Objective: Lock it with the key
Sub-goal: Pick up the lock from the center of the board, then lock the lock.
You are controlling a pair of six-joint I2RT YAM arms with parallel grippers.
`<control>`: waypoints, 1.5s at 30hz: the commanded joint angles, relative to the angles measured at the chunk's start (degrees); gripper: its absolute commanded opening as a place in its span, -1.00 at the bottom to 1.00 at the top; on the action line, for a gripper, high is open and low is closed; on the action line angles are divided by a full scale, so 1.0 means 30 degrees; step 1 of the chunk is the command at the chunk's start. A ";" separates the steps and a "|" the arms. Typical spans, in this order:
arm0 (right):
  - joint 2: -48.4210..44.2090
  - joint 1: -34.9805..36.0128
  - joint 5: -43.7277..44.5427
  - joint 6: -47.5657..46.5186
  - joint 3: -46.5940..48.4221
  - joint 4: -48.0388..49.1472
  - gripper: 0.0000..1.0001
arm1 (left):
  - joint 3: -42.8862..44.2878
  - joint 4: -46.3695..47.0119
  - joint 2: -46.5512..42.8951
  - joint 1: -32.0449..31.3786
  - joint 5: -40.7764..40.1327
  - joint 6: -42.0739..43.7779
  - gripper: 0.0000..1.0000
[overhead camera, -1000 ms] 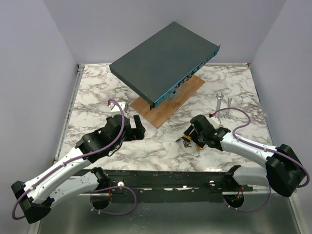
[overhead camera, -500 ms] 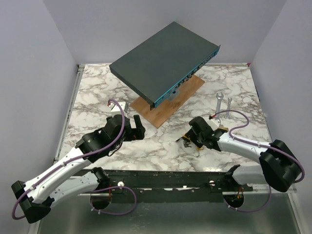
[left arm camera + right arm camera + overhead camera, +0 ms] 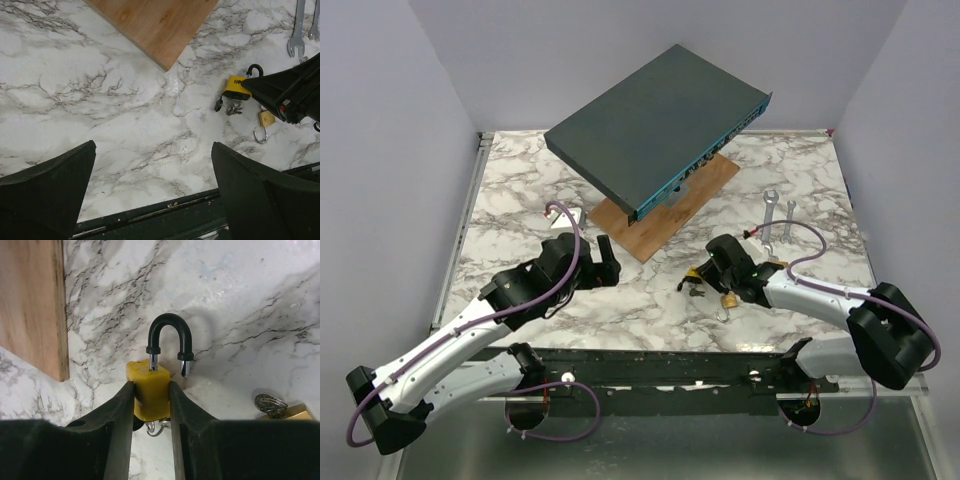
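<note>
While my right end effector pinches the yellow padlock by the two sides of its body, the black shackle points away from my wrist. One shackle leg is seated in the body and the other ends free just beside the top face, so the lock is open. A bunch of keys lies at the opposite end of the body; I cannot tell whether one sits in the keyhole. The lock is low over the near right part of the marble surface, just right of the near corner of the wooden board. A small brass padlock, its shackle also open, lies on the surface just near of my fingers. Two wrenches lie farther off to the right. My left end effector is spread wide and holds nothing, hovering over bare marble to the left of the board's corner. A dark flat case rests tilted on the board.
</note>
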 commanded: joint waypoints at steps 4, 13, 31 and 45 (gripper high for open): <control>-0.1392 0.0089 -0.1000 -0.4926 0.0887 -0.0003 -0.55 | -0.0546 0.0609 0.0525 -0.0112 0.1964 -0.1243 0.97; -0.1645 0.0100 -0.3977 -0.8753 0.0524 0.2310 -0.63 | -0.2015 0.2692 0.1139 -0.0112 0.4233 -0.2143 0.97; -0.7027 0.0149 -1.3980 -0.9994 0.2540 0.4100 -0.64 | -0.3070 0.8252 -0.0291 0.0652 1.1366 -0.0978 0.55; -0.8529 0.0180 -1.7410 -0.9542 0.4053 0.4482 -0.62 | -0.2555 1.1769 -0.1081 0.1441 1.6107 -0.2888 0.41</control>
